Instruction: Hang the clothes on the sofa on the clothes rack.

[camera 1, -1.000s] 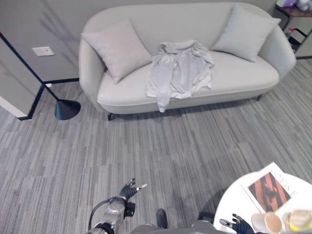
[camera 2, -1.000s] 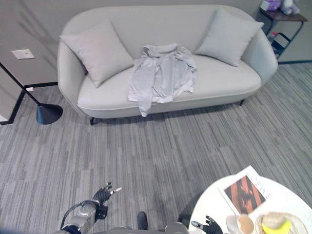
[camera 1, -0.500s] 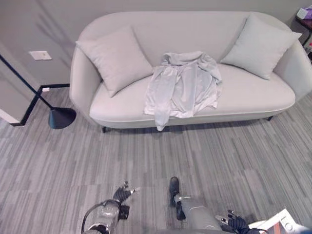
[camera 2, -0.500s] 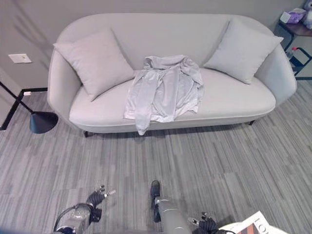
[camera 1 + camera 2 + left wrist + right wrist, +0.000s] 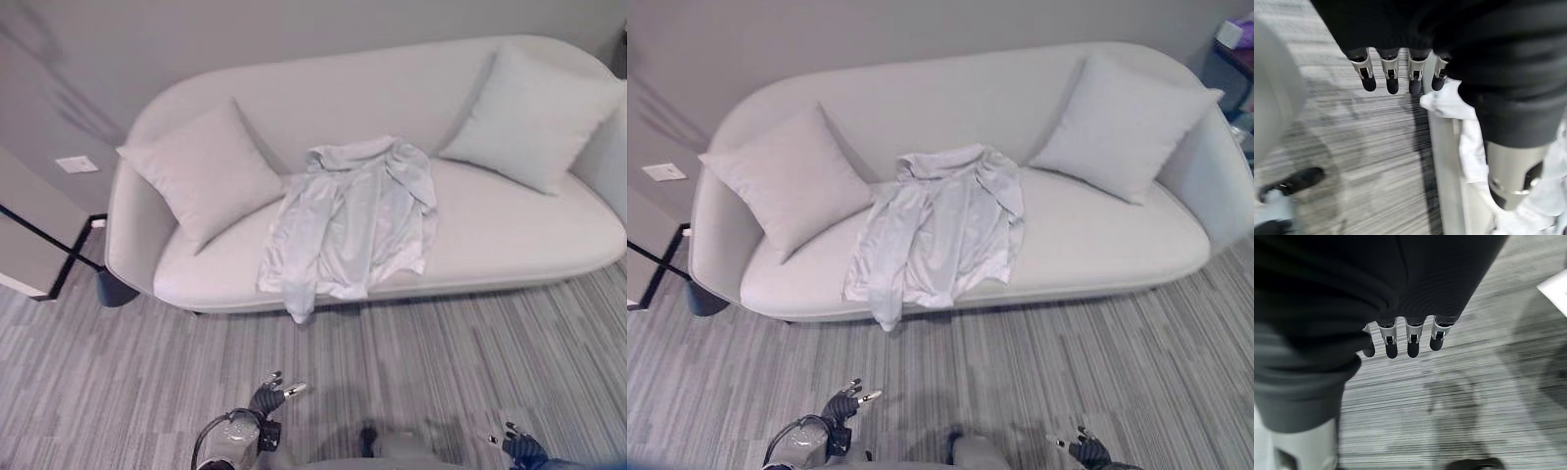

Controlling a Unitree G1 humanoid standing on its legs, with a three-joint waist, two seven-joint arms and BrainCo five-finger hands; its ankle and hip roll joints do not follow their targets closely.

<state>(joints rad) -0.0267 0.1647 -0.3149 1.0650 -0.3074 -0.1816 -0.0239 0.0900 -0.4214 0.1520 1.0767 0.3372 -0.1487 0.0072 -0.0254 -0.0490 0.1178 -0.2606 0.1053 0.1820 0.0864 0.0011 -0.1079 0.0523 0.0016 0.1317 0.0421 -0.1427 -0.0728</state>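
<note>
A light grey shirt point(image 5: 351, 223) lies spread on the middle of a pale grey sofa point(image 5: 509, 230), one sleeve hanging over the seat's front edge. My left hand point(image 5: 269, 397) hangs low over the carpet, well short of the sofa, fingers point(image 5: 1391, 73) straight and holding nothing. Past those fingers the left wrist view shows pale cloth point(image 5: 1449, 103). My right hand point(image 5: 519, 446) hangs at the lower right, also over the carpet, with fingers point(image 5: 1400, 340) straight and empty.
Two grey cushions point(image 5: 201, 174) point(image 5: 534, 116) lean at the sofa's ends. A dark lamp base point(image 5: 113, 289) and its black rod point(image 5: 44, 233) stand by the sofa's left arm. A side table point(image 5: 1236, 44) is at the far right. Striped grey carpet point(image 5: 441, 352) lies before the sofa.
The camera has moved closer to the sofa, which now looks larger. The round white table with the magazine has left the picture. Both hands still hang low and empty.
</note>
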